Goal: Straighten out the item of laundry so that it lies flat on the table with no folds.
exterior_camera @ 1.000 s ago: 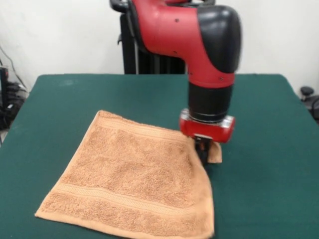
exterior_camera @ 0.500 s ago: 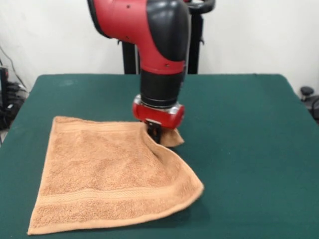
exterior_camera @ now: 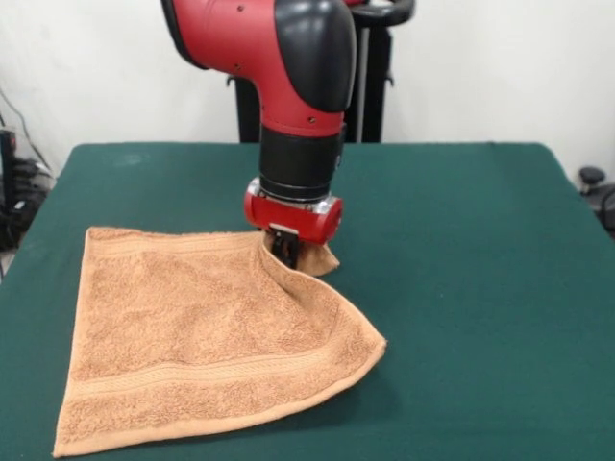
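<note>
Red-and-black arm's gripper (exterior_camera: 286, 252) is clamping the far-right corner of the small square orange-tan terry towel (exterior_camera: 197, 331), pinched closed on the cloth with a flap sticking out toward 3 o'clock. Towel is sitting left of centre on the dark green felt table (exterior_camera: 480, 288), mostly flat, right edge lifting in a ridge running from the gripper down to 5 o'clock. Woven band stripes are showing along near and far edges; no readable writing or labels.

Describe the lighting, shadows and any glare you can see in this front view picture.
Front view: even, soft light; a faint shadow on the table under the towel's raised right edge; mild sheen on the arm's black elbow cap; gripper dark beneath its red collar; no strong glare.
</note>
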